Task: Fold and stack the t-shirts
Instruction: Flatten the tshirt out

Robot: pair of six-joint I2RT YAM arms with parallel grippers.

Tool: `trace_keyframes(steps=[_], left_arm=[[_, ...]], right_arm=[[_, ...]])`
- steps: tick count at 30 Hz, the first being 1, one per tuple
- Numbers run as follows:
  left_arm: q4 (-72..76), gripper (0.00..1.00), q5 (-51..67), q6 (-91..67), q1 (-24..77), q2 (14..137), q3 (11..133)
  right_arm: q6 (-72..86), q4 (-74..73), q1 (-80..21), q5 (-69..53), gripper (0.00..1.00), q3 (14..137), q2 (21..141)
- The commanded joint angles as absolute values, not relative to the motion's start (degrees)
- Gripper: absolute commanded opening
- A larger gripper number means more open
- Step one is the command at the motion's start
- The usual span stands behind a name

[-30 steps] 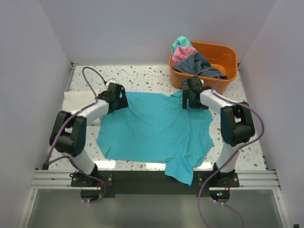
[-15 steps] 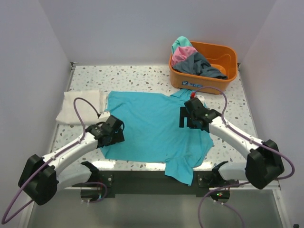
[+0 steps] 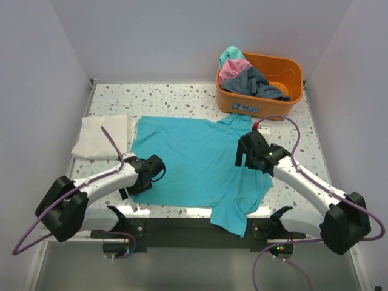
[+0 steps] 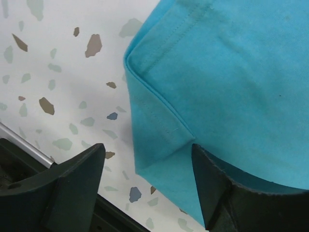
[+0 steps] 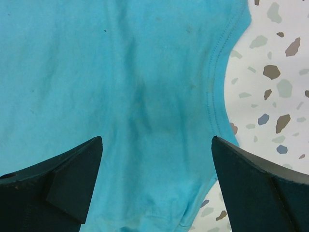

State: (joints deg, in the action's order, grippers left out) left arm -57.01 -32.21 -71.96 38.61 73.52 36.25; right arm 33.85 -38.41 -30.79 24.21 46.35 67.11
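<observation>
teal shirt (image 3: 200, 160): spread mostly flat on the counter (image 3: 182, 97) between the arms, one flap hanging off the near edge
other shirts: cream-white shirt (image 3: 100, 136) folded at the left; pink shirt (image 3: 232, 70) and dark grey shirt (image 3: 257, 82) heaped in the orange tub (image 3: 285, 66)
left gripper (image 4: 147, 166): jaws apart, straddling the hem corner (image 4: 145, 140), nothing pinched
right gripper (image 5: 157, 183): jaws wide apart, empty, over the cloth by a stitched edge (image 5: 212, 87)
handling: my guess, light floppy cotton that sags and drags, so pinch the doubled hem corners, both layers, and lift evenly
</observation>
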Motion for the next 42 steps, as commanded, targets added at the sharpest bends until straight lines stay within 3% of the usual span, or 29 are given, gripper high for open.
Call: trace_keyframes(steps=[1,3,12,21,28,37,42], left_arm=[[-62.4,0.75,-36.7,-78.5,39.1,72.6,37.9],[-62.0,0.64,-36.6,-78.3,39.1,72.0,37.7],[-61.4,0.45,-38.1,-77.6,39.1,75.1,37.9],[-54.9,0.42,-38.1,-75.0,39.0,73.6,36.5],[-53.5,0.37,-37.7,-74.1,39.0,72.4,36.4],[-53.3,0.26,-37.4,-74.0,39.1,73.8,35.4],[-51.3,0.28,-35.9,-71.9,39.0,73.8,34.7]], right_arm=[[35.2,-39.4,-30.8,26.8,0.99,46.4,66.3],[35.1,-39.1,-30.8,26.6,0.99,46.1,66.4],[34.9,-39.9,-30.8,26.8,0.99,44.6,63.4],[32.9,-41.3,-31.1,21.5,0.99,42.6,58.9],[35.6,-42.6,-37.7,20.7,0.98,41.5,57.6],[36.8,-46.1,-41.3,22.5,0.98,43.2,57.7],[37.4,-46.8,-42.2,23.2,0.98,43.5,58.4]])
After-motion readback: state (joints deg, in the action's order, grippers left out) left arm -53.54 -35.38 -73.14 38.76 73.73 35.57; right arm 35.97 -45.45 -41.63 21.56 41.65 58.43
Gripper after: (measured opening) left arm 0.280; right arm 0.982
